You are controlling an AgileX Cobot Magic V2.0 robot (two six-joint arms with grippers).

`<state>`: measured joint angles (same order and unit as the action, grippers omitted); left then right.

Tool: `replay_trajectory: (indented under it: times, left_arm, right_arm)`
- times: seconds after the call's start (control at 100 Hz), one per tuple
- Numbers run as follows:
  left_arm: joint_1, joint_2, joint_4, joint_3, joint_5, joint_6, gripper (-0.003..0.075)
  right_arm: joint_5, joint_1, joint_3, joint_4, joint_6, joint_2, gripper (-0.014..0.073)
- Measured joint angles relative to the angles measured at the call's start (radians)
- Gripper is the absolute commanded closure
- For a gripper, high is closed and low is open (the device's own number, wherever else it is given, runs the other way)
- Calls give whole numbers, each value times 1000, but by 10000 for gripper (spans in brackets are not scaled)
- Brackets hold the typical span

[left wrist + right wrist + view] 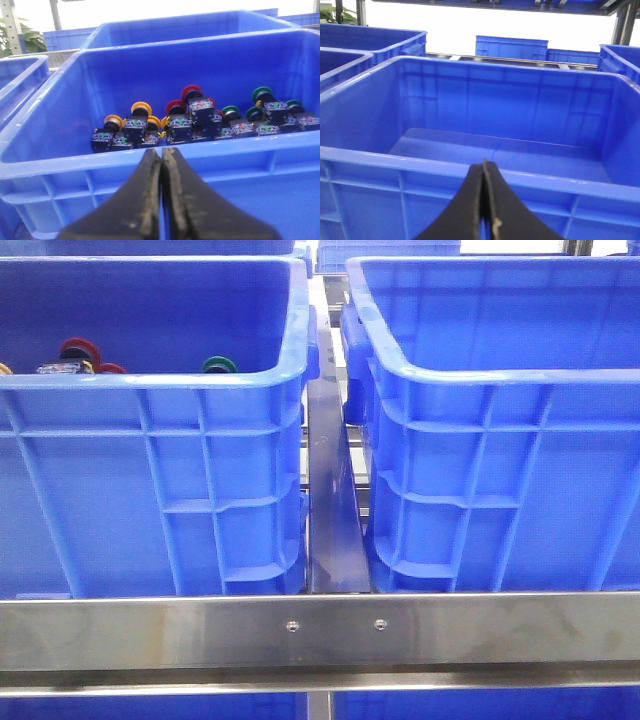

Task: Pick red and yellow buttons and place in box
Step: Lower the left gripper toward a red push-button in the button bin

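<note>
Buttons, red (pixel 191 93) and yellow (pixel 141 108), wait in my left crate (pixel 45 165). Both my grippers, left (pixel 162 155) and right (pixel 483 165), are pressed together, holding nothing, hanging outside the near walls. My right box (pixel 380 159) looks bare, ready for them.

Both big bright-blue ribbed crates (pixel 150 490) (pixel 500 480) look like glossy moulded plastic. The grey bench rail (pixel 320 630) is brushed, reflective metal. The dark left tool (pixel 162 165) shows a worn, matt, scuffed surface.
</note>
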<state>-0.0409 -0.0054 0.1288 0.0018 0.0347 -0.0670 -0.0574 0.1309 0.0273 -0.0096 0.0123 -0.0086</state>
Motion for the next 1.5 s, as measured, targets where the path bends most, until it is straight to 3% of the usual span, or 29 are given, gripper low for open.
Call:
replay_trajectory:
  times: [0.42, 0.63, 0.94, 1.25, 1.32, 1.39, 1.5]
  left_arm:
    - [0, 0, 0, -31, 26, -2, 739]
    - [0, 47, -42, -295, 243, -2, 739]
    - [0, 432, -73, -753, 696, -2, 739]
    - [0, 665, -73, -877, 754, 4, 736]
    - [0, 696, -73, -877, 754, 4, 702]
    - [0, 723, -73, -877, 754, 4, 619]
    - [0, 758, -75, -877, 754, 4, 389]
  right_arm:
    - [0, 0, 0, 0, 0, 0, 660]
    - [0, 0, 0, 0, 0, 0, 660]
    - [0, 0, 0, 0, 0, 0, 660]
    - [0, 0, 0, 0, 0, 0, 660]
    - [0, 0, 0, 0, 0, 0, 660]
    - [0, 0, 0, 0, 0, 0, 660]
    - [0, 0, 0, 0, 0, 0, 660]
